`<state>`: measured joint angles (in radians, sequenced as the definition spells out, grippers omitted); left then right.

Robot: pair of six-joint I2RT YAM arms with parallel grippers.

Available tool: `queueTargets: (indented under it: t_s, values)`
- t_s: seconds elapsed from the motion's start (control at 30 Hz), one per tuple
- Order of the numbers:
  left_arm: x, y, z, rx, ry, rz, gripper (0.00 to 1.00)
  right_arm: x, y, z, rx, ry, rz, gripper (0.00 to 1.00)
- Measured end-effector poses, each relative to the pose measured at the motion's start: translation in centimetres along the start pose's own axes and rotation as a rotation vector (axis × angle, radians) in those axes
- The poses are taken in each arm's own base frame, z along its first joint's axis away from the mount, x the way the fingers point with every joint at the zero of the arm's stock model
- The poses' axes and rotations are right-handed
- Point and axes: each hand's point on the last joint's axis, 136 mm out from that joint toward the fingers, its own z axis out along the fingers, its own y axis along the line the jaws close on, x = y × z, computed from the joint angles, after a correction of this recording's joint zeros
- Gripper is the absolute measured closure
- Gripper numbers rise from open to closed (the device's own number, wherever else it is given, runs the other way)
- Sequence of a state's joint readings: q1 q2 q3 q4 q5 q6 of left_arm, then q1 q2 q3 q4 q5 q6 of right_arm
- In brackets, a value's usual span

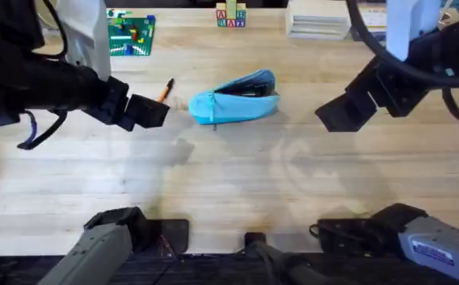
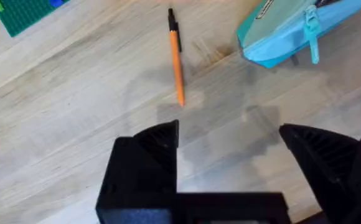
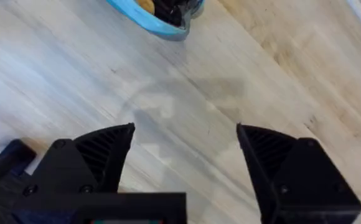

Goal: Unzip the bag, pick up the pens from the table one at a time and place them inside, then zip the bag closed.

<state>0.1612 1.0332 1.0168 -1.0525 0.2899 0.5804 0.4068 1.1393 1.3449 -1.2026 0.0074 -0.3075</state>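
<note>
The light blue bag [image 1: 236, 101] lies on the wooden table [image 1: 229, 182] at centre back, unzipped, with something dark inside its opening. In the left wrist view the bag's end [image 2: 292, 31] shows with its zipper pull tab [image 2: 312, 34]. An orange pen with a black end [image 1: 165, 90] lies on the table left of the bag, also seen as the pen [image 2: 176, 56] beyond my left gripper [image 2: 229, 138], which is open and empty. My right gripper [image 3: 185, 140] hovers open and empty to the right of the bag [image 3: 159, 14]. In the overhead view the left gripper [image 1: 160, 112] is just below the pen.
A green building-brick plate [image 1: 130, 35] sits at the back left. Small letter blocks [image 1: 230, 16] and a white box [image 1: 318, 19] stand along the back edge. The front half of the table is bare wood.
</note>
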Motion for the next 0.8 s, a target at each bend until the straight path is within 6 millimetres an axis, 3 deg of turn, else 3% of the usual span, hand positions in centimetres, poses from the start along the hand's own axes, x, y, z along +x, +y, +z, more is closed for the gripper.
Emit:
queueTargets:
  t_s: [0.3, 0.53, 0.8]
  values:
    - [-0.7, 1.2, 0.2, -0.051, -0.02, -0.018, 0.007, -0.1, 0.3, 0.0, -0.016, -0.006, 0.038, 0.004]
    - [-0.6, 2.0, 2.4, -0.027, 0.027, -0.06, 0.007, -0.1, 0.4, 0.1, -0.024, -0.006, 0.066, 0.004]
    - [-0.5, 2.9, 4.5, -0.015, 0.065, -0.078, 0.007, 0.5, 1.2, 1.8, -0.064, 0.012, 0.106, 0.004]
